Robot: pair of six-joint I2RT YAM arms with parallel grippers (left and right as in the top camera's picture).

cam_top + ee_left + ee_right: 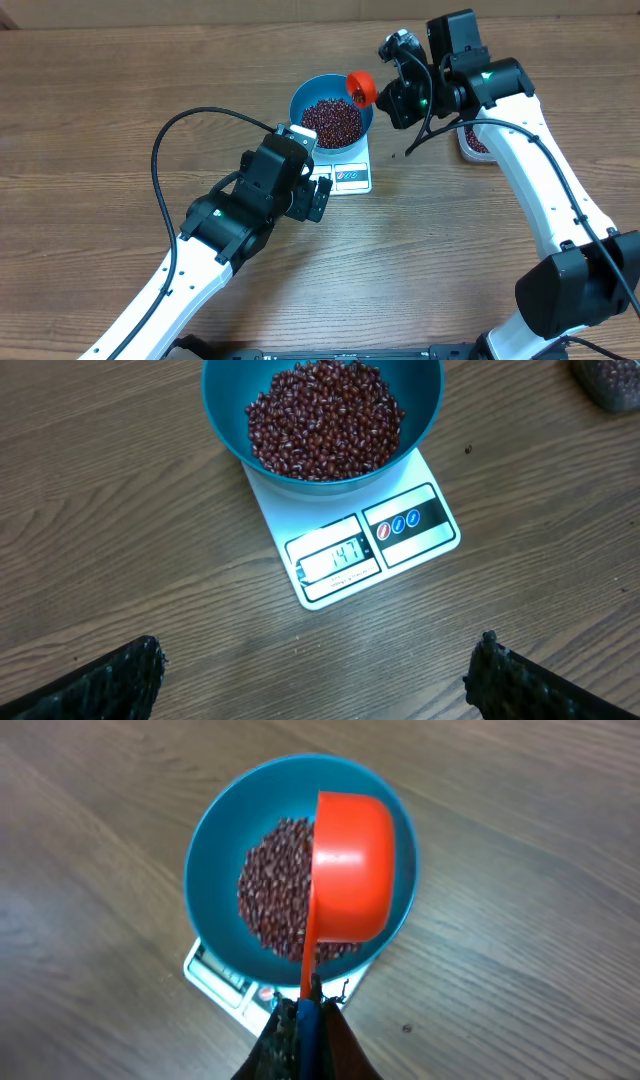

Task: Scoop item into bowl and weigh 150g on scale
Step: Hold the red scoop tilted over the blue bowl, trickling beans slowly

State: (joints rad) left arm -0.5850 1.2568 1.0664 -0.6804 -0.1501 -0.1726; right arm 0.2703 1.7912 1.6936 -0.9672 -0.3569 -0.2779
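Observation:
The blue bowl [300, 100] sits on the white scale [352, 175] and holds a heap of dark red beans [330, 122]. My right gripper [395, 95] is shut on the handle of an orange scoop [361, 88]. The scoop hangs over the bowl's right rim. In the right wrist view the scoop [350, 870] shows its rounded back above the beans [270, 900], with the right gripper [308, 1010] clamped on the handle. My left gripper [320, 680] is open and empty, just in front of the scale [410, 525], whose display is lit.
A clear tub of beans [475, 140] stands to the right of the scale, partly behind the right arm; its corner [610, 380] shows in the left wrist view. A black cable [165, 160] loops over the table on the left.

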